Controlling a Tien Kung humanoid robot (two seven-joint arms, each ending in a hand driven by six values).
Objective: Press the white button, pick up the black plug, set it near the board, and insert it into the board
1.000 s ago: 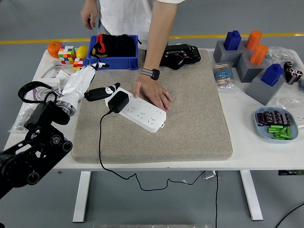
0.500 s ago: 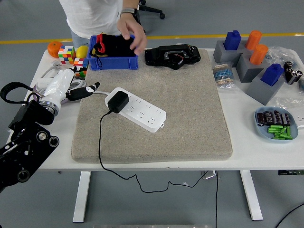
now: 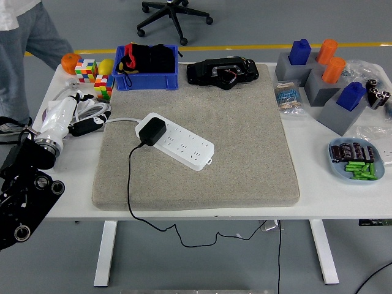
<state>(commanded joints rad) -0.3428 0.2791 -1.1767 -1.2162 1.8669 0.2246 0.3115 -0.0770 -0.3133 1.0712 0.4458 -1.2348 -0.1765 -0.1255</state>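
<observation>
**Plug seated in board; left hand off the mat, empty**

The black plug (image 3: 152, 130) is found seated in the white board (image 3: 177, 141) at its left end, on the mat's (image 3: 245, 153) left half. Its cable (image 3: 129, 184) is run over the mat's near edge and hangs below the table (image 3: 318, 202). The white button cannot be made out.

Risks noted: the seating depth cannot be confirmed from above, so a partly inserted plug may be pulled loose by the weight of the hanging cable. The cable could also be snagged by any sweep of the arm across the mat's near-left corner, which would drag the board.

The left hand (image 3: 82, 119) is held low over the table's left edge, just outside the mat, pointing toward the far side. Its fingers are loosely extended and nothing is held. The right hand is not in view.
</observation>
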